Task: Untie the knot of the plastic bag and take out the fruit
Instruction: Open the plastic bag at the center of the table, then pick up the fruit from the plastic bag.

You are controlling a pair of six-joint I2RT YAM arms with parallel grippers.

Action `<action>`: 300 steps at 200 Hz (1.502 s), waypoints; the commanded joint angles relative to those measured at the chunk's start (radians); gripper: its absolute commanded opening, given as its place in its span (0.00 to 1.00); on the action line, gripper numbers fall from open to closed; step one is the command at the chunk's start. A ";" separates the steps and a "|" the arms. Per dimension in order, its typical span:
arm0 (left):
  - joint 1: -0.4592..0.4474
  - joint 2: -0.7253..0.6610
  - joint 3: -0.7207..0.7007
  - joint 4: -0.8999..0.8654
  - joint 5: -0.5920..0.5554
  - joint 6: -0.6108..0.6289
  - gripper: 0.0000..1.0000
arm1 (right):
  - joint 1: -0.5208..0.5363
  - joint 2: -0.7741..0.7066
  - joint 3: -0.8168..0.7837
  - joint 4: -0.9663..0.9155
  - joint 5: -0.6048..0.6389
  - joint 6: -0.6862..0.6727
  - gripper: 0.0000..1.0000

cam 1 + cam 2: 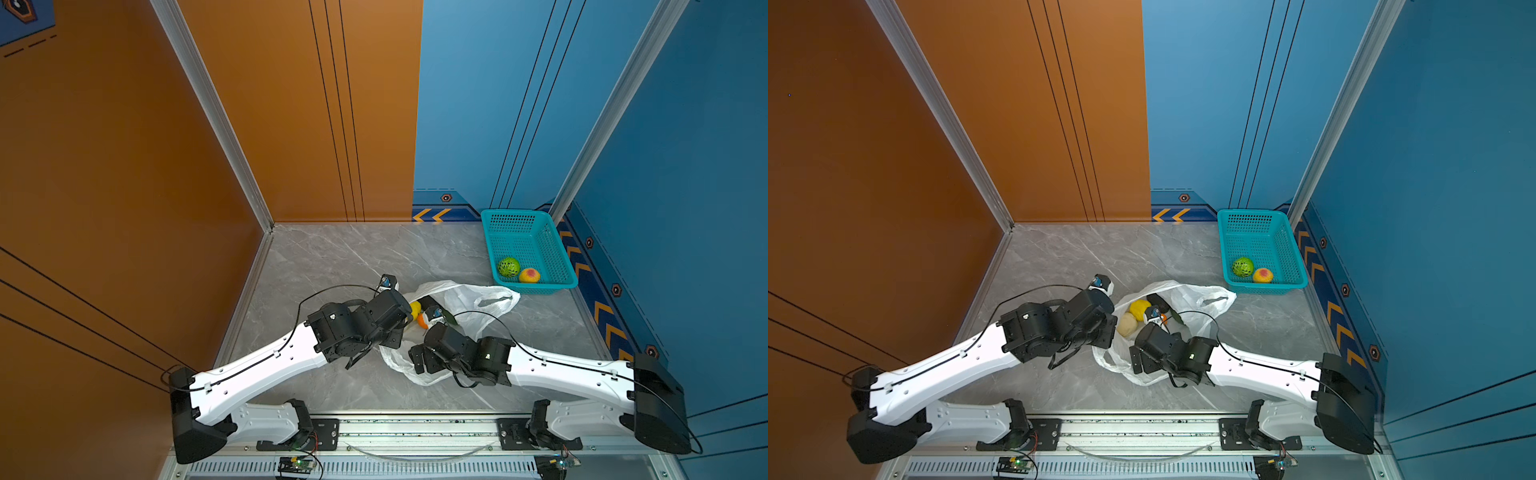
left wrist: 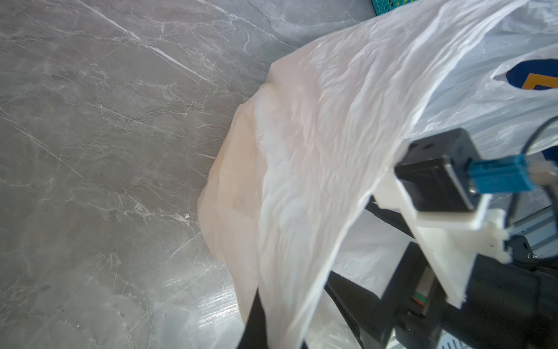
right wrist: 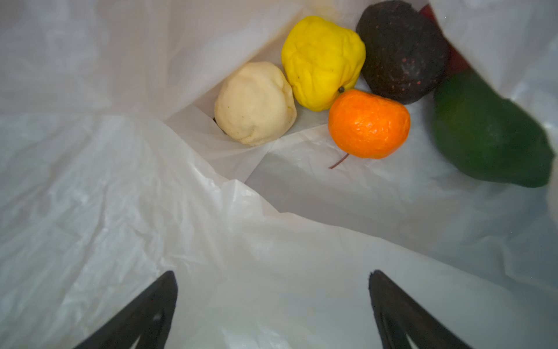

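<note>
Left arm (image 1: 257, 365) and right arm (image 1: 573, 374) stretched low, converging. Left gripper (image 2: 256, 314) pinched shut on the plastic bag (image 3: 151, 211) edge, tips mostly buried in plastic. Right gripper (image 3: 271, 273) gaped wide, empty, inside the bag; the fruit (image 3: 367, 124) just ahead, green one blurred.

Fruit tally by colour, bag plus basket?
Green: 2, netted ball, dark green fruit
Yellow-red: 1, peach
Yellow: 1, lumpy fruit
Orange: 1, orange
Cream: 1, knobbly fruit
Dark brown: 1, rough fruit
Dark red: 1, partly hidden fruit
Total: 8
</note>
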 commanded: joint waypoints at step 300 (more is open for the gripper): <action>-0.017 -0.010 -0.034 0.014 0.037 0.020 0.00 | -0.295 0.451 0.167 0.274 0.035 0.234 0.50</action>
